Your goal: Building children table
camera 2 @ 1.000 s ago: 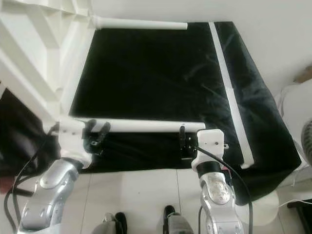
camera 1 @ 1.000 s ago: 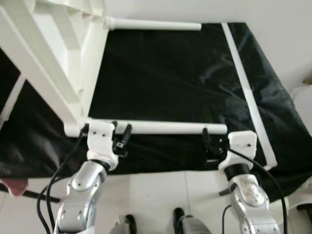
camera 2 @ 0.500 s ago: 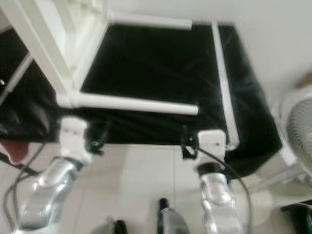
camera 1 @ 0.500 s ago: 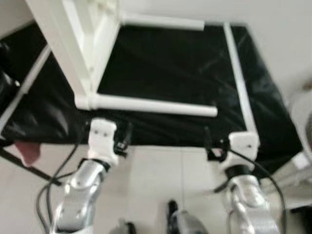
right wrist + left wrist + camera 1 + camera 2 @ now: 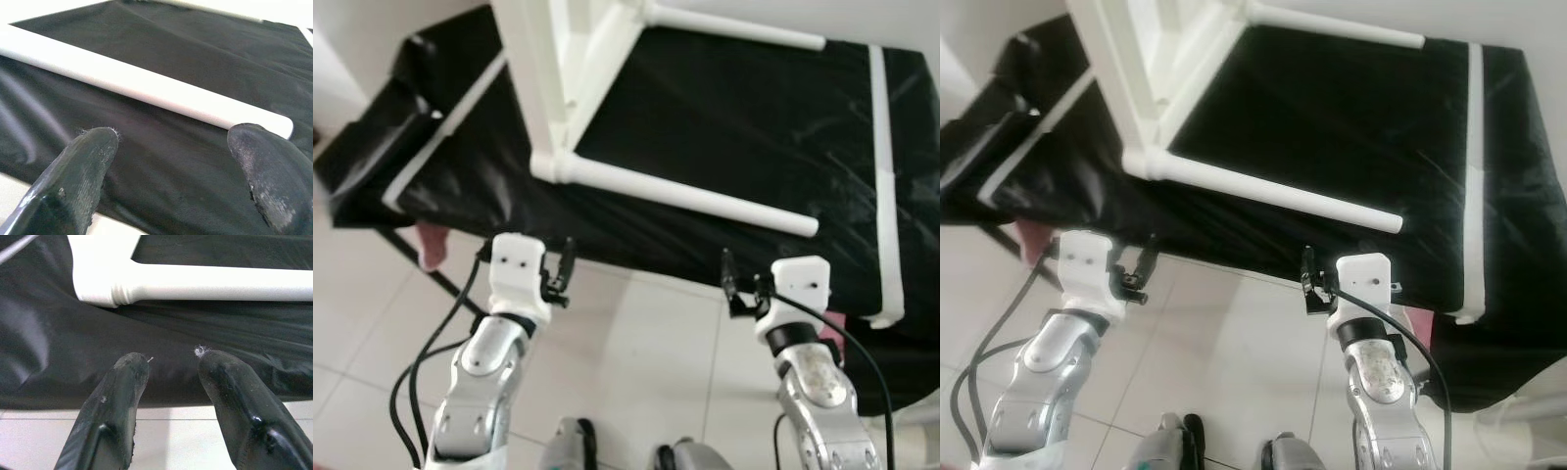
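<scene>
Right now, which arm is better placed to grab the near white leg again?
Right, probably. The right gripper is open and sits just short of the near leg's free end. The left gripper, also open, faces the joint where the leg meets the frame.

Both my silver arms reach forward side by side, elbows low. My left gripper (image 5: 560, 279) holds nothing, its black fingers (image 5: 115, 401) a modest gap apart. My right gripper (image 5: 738, 290) also holds nothing, its fingers (image 5: 80, 171) spread wider. Black cables trail from both white wrist housings back along my forearms.
</scene>
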Controlling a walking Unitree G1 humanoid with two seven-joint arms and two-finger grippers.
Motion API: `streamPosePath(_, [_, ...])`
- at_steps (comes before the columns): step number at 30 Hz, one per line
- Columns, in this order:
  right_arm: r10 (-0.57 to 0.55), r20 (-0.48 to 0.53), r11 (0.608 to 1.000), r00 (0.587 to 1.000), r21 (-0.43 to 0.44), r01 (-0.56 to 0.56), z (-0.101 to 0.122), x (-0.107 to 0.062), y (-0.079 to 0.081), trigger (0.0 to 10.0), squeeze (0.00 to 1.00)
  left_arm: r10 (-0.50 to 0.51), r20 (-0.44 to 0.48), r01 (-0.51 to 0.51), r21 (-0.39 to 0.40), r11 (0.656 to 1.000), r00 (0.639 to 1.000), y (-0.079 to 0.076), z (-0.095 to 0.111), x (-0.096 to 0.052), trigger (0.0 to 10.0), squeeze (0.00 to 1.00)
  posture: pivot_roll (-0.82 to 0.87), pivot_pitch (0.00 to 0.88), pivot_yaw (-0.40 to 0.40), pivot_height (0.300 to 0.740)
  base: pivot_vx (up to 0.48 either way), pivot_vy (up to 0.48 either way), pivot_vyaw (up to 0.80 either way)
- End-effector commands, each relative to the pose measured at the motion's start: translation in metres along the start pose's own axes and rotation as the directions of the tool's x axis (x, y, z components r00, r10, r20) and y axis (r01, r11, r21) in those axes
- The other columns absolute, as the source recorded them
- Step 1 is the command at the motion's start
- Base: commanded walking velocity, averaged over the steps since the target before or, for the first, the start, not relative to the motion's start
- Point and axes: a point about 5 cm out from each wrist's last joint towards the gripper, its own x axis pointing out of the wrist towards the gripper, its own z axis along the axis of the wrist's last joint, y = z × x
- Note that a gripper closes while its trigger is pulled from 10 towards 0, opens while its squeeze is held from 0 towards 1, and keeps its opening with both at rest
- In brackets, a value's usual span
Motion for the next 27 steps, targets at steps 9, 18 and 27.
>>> streamPosePath(9, [0.010,0.005,1.000,1.000,-0.007,-0.010,0.001,0.001,0.002,10.0,0.00,0.046,-0.014,-0.046,-0.010,0.999,0.999,0.004,-0.004,-0.006,10.0,0.00,-0.06,0.241,0.003,0.740,0.000,0.000,0.00])
streamPosePath(18, [0.005,0.028,1.000,1.000,-0.023,-0.005,0.003,0.008,-0.006,10.0,0.00,0.065,-0.008,-0.065,-0.038,0.997,0.998,0.002,-0.004,-0.003,10.0,0.00,-0.06,0.223,0.000,0.740,0.000,0.000,0.00])
streamPosePath(27, [-0.001,0.036,1.000,0.999,-0.016,0.002,0.003,0.012,-0.004,10.0,0.00,0.070,-0.005,-0.070,-0.031,0.997,0.998,0.005,-0.005,0.000,10.0,0.00,-0.05,0.204,0.002,0.740,0.000,0.000,0.00])
